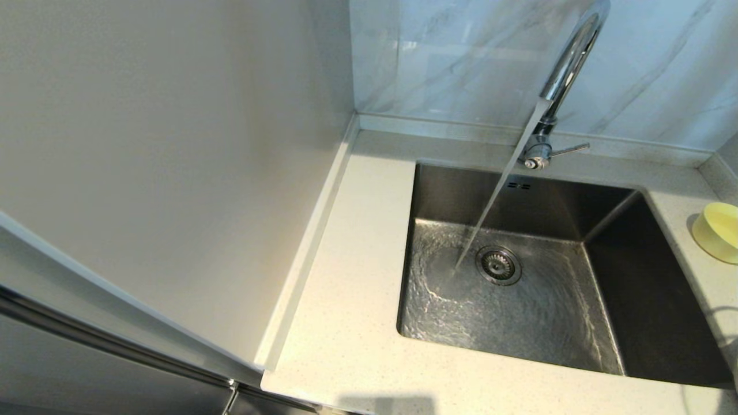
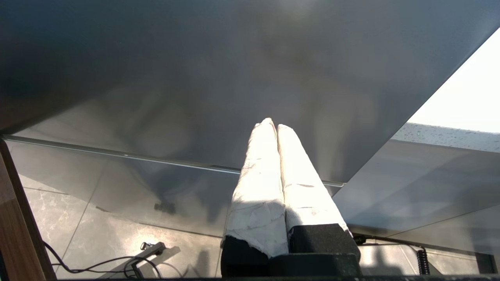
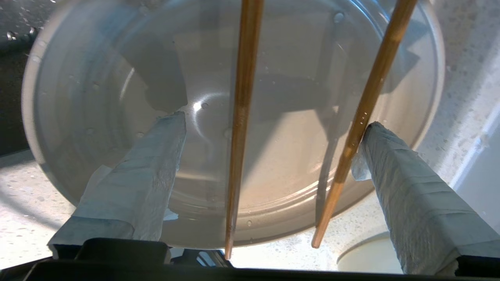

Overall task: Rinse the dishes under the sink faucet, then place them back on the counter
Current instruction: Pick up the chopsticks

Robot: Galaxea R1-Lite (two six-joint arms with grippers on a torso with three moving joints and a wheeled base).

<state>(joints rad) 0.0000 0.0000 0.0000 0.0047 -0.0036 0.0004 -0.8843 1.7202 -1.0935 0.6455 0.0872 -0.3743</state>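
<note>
In the head view, water is seen running in a slanted stream from the chrome gooseneck faucet, whose thin side lever is turned out to the right above its round base, and the stream lands just beside the round drain on the floor of the steel sink, where a rippled film of water is spread. The sink is set into the off-white speckled table, which is bordered by a low raised rim along the pale wall panel on the left and the grey-veined marble tiles at the back. The small pale-yellow bowl is seen standing on the table at the far right edge of that view, right of the sink. Neither arm is shown in the head view. In the right wrist view, the right tool is held above the large cream bowl, which lies on the speckled table; its cloth-wrapped fingers are spread wide apart, with nothing clamped. The two wooden chopsticks are laid across the bowl between the fingers, and the farther stick is touched by one finger. Water drops are visible on the bowl and sticks. In the left wrist view, the left tool is shown with its wrapped fingers pressed together on nothing, held beside a grey panel above a tiled floor.
</note>
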